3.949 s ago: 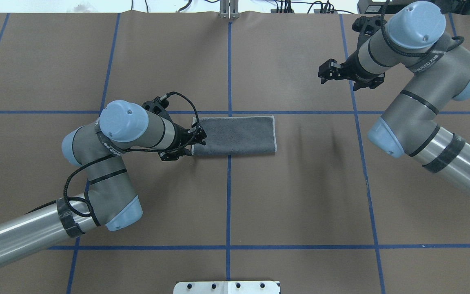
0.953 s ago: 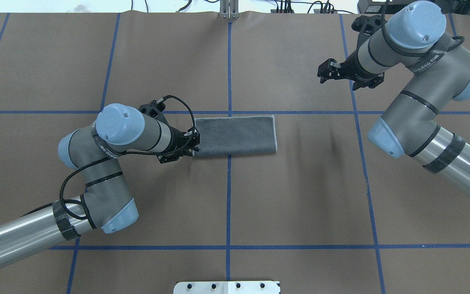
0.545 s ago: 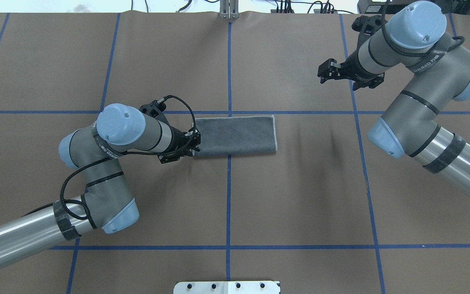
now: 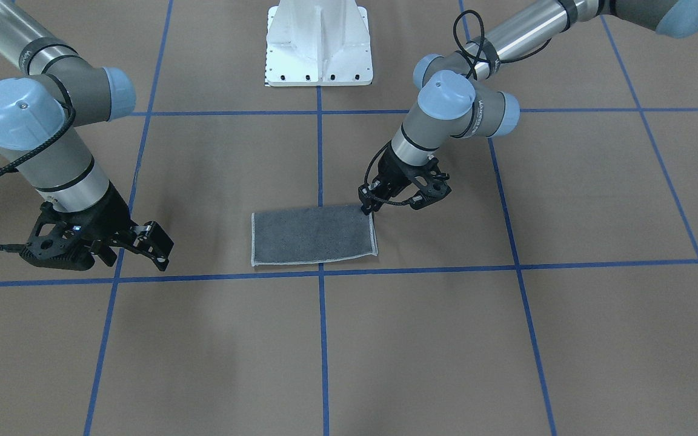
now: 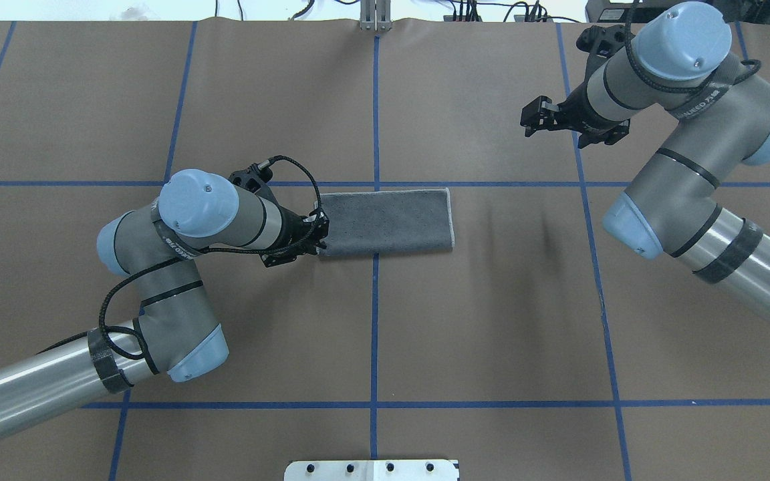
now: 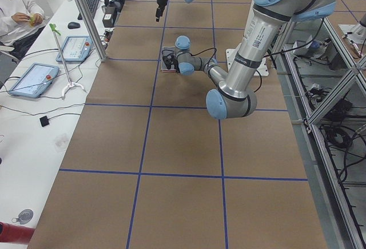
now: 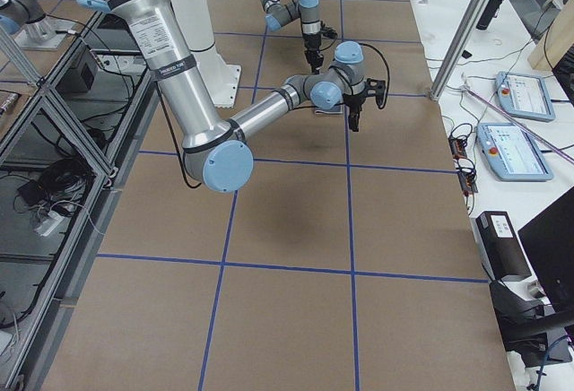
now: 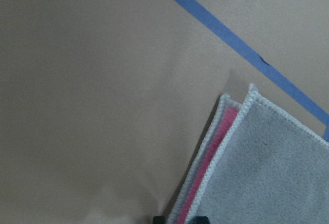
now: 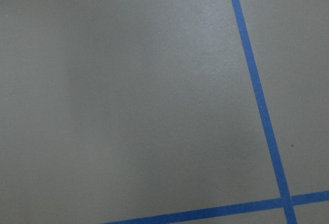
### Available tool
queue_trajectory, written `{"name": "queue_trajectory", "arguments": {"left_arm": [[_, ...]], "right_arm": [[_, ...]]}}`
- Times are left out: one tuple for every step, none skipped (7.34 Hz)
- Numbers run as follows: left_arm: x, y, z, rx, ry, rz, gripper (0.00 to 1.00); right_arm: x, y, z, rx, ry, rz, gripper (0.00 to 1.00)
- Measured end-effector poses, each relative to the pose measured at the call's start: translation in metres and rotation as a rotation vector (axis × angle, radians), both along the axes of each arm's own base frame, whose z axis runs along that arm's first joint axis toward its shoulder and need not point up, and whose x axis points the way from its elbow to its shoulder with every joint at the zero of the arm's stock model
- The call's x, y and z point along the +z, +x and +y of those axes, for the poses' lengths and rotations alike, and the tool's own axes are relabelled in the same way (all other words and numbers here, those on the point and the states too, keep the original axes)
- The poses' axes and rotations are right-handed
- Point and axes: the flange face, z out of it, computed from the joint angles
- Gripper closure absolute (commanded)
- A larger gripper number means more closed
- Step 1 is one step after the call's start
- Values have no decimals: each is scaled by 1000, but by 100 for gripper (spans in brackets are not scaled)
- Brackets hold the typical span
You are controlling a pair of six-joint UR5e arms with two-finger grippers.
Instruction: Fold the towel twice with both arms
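Nearest the robot, the white base [image 5: 371, 469] is seen at the edge of the table [image 5: 492, 321], which is covered in brown sheet and divided by blue tape lines [image 5: 374, 334]. From the near left side the left arm [image 5: 174, 307] is stretched out over the table, bent at the elbow, with its wrist turned toward the middle.

The left gripper [image 5: 320, 239] is held low at the towel [image 5: 388, 220], at its left short end, by the corner nearer the robot. In the left wrist view the two fingertips [image 8: 159, 219] are seen close together at the bottom of the frame. The stitched edge of the towel [image 8: 267, 172] is between them, but they are still closing, so the edge is not yet pinched.

The towel is laid flat as a long strip, folded once, with the grey face up. A sliver of pink is shown between the layers at the left end. The strip is laid across the centre tape line, just on the near side of the farther cross line.

Farther off and to the right, the right gripper [image 5: 529, 121] is held above the table beyond that cross line, well apart from the towel, with its fingers spread. Only brown table and tape are shown in the right wrist view.
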Motion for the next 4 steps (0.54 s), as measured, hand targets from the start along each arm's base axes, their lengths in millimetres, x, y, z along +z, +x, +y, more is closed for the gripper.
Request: {"name": "queue_trajectory", "arguments": {"left_arm": [[0,0,0,0,0,0,85],[0,0,0,0,0,0,89],[-1,0,0,0,1,2,94],[-4,0,0,0,3,5,98]], "right_arm": [[0,0,0,0,0,0,0],[0,0,0,0,1,0,0],[0,0,0,0,0,0,0],[0,0,0,0,0,0,0]]}}
